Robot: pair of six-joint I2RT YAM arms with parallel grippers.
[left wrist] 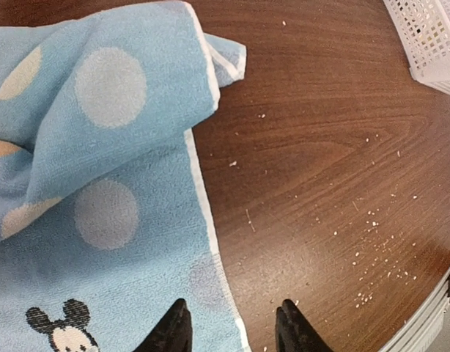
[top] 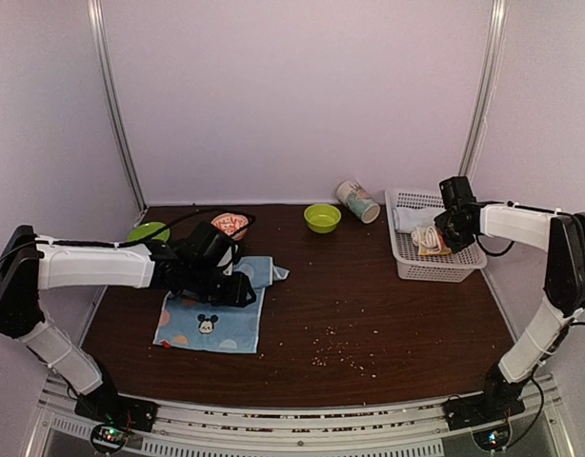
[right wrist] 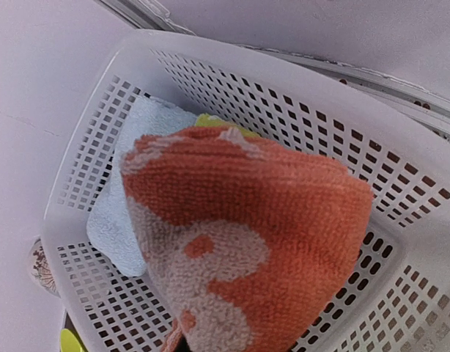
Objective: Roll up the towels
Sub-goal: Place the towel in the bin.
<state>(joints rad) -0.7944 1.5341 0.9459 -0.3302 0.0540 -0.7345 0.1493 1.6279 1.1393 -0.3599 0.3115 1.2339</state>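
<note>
Scattered pale crumbs [top: 335, 354] lie on the dark brown wooden surface [top: 407, 305], nearest the arm bases. To their left, the light blue dotted cloth towel with a Mickey head [top: 211, 319] lies mostly flat, its far part bunched and folded over. The left jaws stand parted over the towel's right edge, grasping nothing. Farther back on the right, the right jaws are clenched on the orange cloth towel with white markings [right wrist: 247, 242], held over the white plastic lattice basket [right wrist: 342, 117], where a pale blue-white cloth [right wrist: 137, 161] lies.

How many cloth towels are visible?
4: light blue Mickey towel on the table; orange-white towel in the right gripper above the white basket; pale blue cloth and yellow cloth inside it. Others may be hidden.
</note>
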